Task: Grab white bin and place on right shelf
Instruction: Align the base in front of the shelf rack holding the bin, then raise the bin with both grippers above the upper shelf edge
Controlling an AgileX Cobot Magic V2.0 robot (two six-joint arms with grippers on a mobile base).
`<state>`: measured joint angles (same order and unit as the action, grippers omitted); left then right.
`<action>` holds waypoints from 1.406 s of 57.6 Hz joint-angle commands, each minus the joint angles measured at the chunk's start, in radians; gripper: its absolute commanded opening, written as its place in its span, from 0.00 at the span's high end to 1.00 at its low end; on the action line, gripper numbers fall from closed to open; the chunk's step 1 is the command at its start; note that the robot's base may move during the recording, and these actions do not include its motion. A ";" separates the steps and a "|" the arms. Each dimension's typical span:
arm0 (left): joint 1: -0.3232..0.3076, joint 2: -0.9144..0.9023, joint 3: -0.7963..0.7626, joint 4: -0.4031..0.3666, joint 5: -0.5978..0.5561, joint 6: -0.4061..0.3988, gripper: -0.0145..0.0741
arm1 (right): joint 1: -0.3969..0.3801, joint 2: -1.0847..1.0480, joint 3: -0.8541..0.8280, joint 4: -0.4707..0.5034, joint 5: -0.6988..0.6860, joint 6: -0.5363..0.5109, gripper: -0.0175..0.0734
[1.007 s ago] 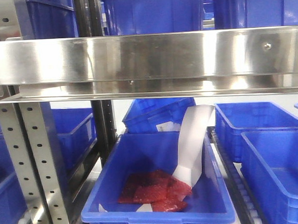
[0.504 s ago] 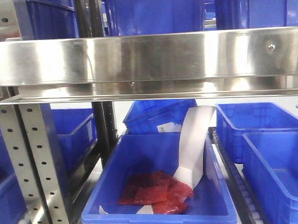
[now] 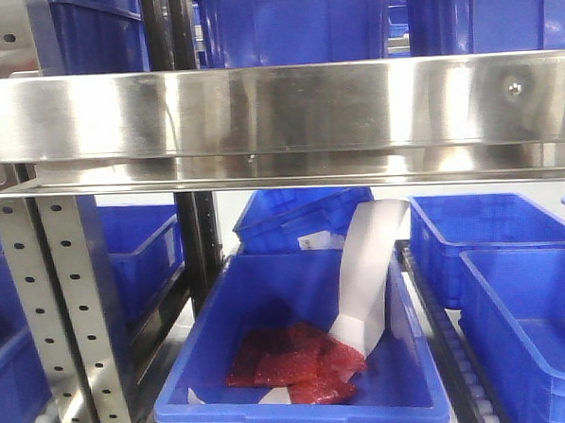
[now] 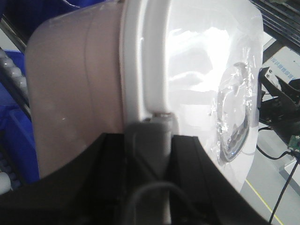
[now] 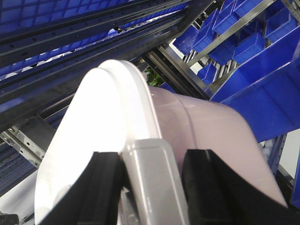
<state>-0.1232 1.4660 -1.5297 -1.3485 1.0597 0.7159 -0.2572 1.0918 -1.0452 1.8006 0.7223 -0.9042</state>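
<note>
Over on the left of the front view, a perforated stainless-steel upright [image 3: 74, 308] is standing tall, and the right shelf [image 3: 277, 107], a shiny steel rack with a broad reflective front rail, is stretching across the whole picture. Deep blue plastic crates [image 3: 291, 21] are sitting on top of it. Below the rail, a near blue open crate [image 3: 303, 414] is holding flat red packets [image 3: 290, 358], with a white paper strip [image 3: 371, 264] leaning up against its far right wall. Further right, more blue open crates [image 3: 523, 284] are lining up side by side.

Now to the arms. The left gripper [image 4: 150, 154] is clamping the white bin [image 4: 75, 93], a large pinkish-beige plastic tub with rounded corners. Its black fingers [image 4: 115, 154] are pressing in on either side of a grey clip [image 4: 157, 124] at the rim. The tub's white plastic [image 4: 197, 70] is glaring bright to the right of that rim.

The right gripper [image 5: 152, 159] is doing the same job: black fingers [image 5: 108, 178] are closing tight around a grey clip [image 5: 150, 187] on the tub's rim, with beige wall to the right. The white bin is hanging between the two grippers, showing only in the wrist views, with dark rack rails [image 5: 70, 42] and blue crates [image 5: 243, 33] beyond it.
</note>
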 commanded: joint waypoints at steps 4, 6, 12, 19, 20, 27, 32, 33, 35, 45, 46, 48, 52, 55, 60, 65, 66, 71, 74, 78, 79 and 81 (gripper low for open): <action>-0.056 -0.047 -0.034 -0.129 0.266 0.063 0.98 | 0.036 -0.026 -0.041 0.030 0.225 0.003 0.73; -0.056 -0.047 -0.034 -0.136 0.266 0.063 0.98 | 0.036 -0.026 -0.041 0.030 0.225 0.003 0.73; -0.056 -0.047 -0.034 -0.136 0.266 0.063 0.98 | 0.036 -0.026 -0.041 0.030 0.225 0.003 0.73; -0.056 -0.047 -0.034 -0.136 0.264 0.063 0.98 | 0.036 -0.026 -0.041 0.030 0.225 0.003 0.73; -0.056 -0.047 -0.034 -0.136 0.264 0.063 0.98 | 0.036 -0.026 -0.041 0.030 0.225 0.003 0.73; -0.056 -0.047 -0.034 -0.136 0.262 0.063 0.98 | 0.036 -0.026 -0.041 0.036 0.236 0.003 0.73; -0.056 -0.047 -0.034 -0.138 0.229 0.063 0.98 | 0.036 -0.025 -0.041 0.059 0.238 0.003 0.73; -0.056 -0.047 -0.034 -0.138 0.212 0.063 0.98 | 0.036 -0.022 -0.041 0.066 0.238 0.004 0.73; -0.056 -0.047 -0.034 -0.138 0.186 0.063 0.98 | 0.036 -0.018 -0.041 0.081 0.238 0.008 0.73; -0.055 -0.040 -0.034 -0.132 0.008 0.064 0.98 | 0.036 0.045 -0.063 0.119 0.273 0.034 0.73; -0.055 -0.038 -0.034 -0.132 -0.009 0.064 0.98 | 0.036 0.052 -0.066 0.119 0.282 0.034 0.73; -0.055 -0.028 -0.034 -0.132 -0.029 0.064 0.98 | 0.036 0.070 -0.072 0.118 0.293 0.034 0.73; -0.055 -0.004 -0.034 -0.125 -0.063 0.064 0.98 | 0.036 0.108 -0.085 0.117 0.317 0.034 0.73; -0.055 0.017 -0.035 -0.124 -0.075 0.064 0.98 | 0.040 0.137 -0.093 0.113 0.324 0.034 0.73; -0.055 0.056 -0.035 -0.124 -0.079 0.064 0.98 | 0.043 0.176 -0.101 0.108 0.329 0.033 0.73; -0.055 0.093 -0.035 -0.124 -0.083 0.066 0.98 | 0.055 0.211 -0.101 0.103 0.328 0.029 0.73; -0.055 0.096 -0.035 -0.124 -0.086 0.066 0.98 | 0.060 0.220 -0.101 0.101 0.328 0.023 0.73; -0.055 0.122 -0.039 -0.126 -0.108 0.072 0.98 | 0.080 0.255 -0.101 0.101 0.322 0.003 0.73; -0.055 0.135 -0.050 -0.126 -0.112 0.072 0.98 | 0.094 0.277 -0.101 0.101 0.311 -0.007 0.73; -0.055 0.152 -0.064 -0.124 -0.112 0.073 0.95 | 0.105 0.305 -0.101 0.101 0.298 -0.017 0.73; -0.055 0.158 -0.071 -0.122 -0.112 0.075 0.93 | 0.107 0.309 -0.101 0.101 0.297 -0.019 0.73; -0.055 0.164 -0.078 -0.120 -0.112 0.074 0.90 | 0.107 0.322 -0.101 0.101 0.297 -0.021 0.72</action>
<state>-0.1300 1.6659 -1.5500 -1.3703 0.8453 0.7384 -0.2008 1.4289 -1.1043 1.8011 0.8025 -0.9034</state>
